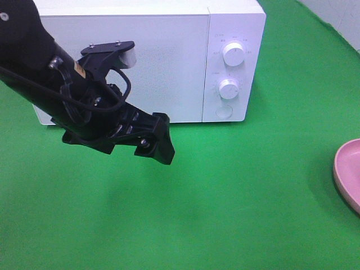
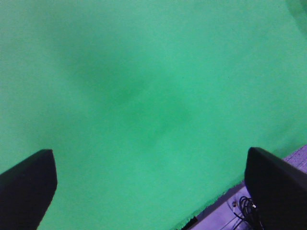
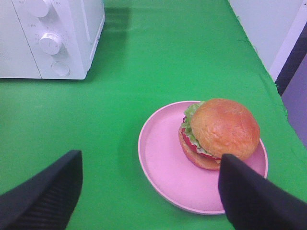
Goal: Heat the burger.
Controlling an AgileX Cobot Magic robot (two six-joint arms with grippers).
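Note:
The burger (image 3: 221,132), with a golden-brown bun, lettuce and tomato, sits on one side of a pink plate (image 3: 165,163) on the green cloth. My right gripper (image 3: 151,163) hovers over the plate's near side, open and empty, with both fingers well above the burger. The exterior high view catches only the plate's rim (image 1: 346,171) at its right edge; the burger is out of that view. My left gripper (image 1: 154,140) hangs in front of the white microwave (image 1: 124,62), whose door is closed. In its wrist view the left gripper (image 2: 151,158) is open over bare cloth.
The microwave has two knobs (image 1: 233,54) (image 1: 228,89) and a round button (image 1: 223,112) on its right panel. Green cloth (image 1: 225,197) covers the table. The table's edge (image 3: 268,81) runs close to the plate's right side.

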